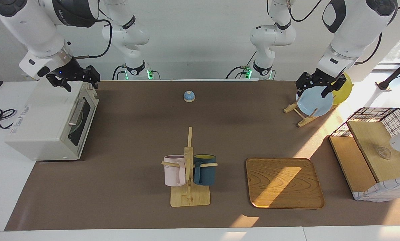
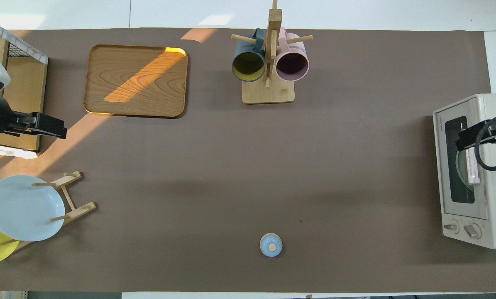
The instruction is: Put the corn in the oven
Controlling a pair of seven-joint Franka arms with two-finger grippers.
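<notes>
Risk: no corn visible anywhere on counter [image 1: 136, 140], oven [image 1: 49, 124] door looks shut w/ right gripper [image 1: 74, 80] over it, left gripper [image 1: 315, 85] over plate rack [image 1: 300, 115], both jaws open, so task may stall.

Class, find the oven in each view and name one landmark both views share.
Facing view: the oven sits at the picture's left edge, door shut, the right tool above it.
Overhead view: the oven is at the right edge.
Shared landmark: the blue bell, nearer the robots.
</notes>
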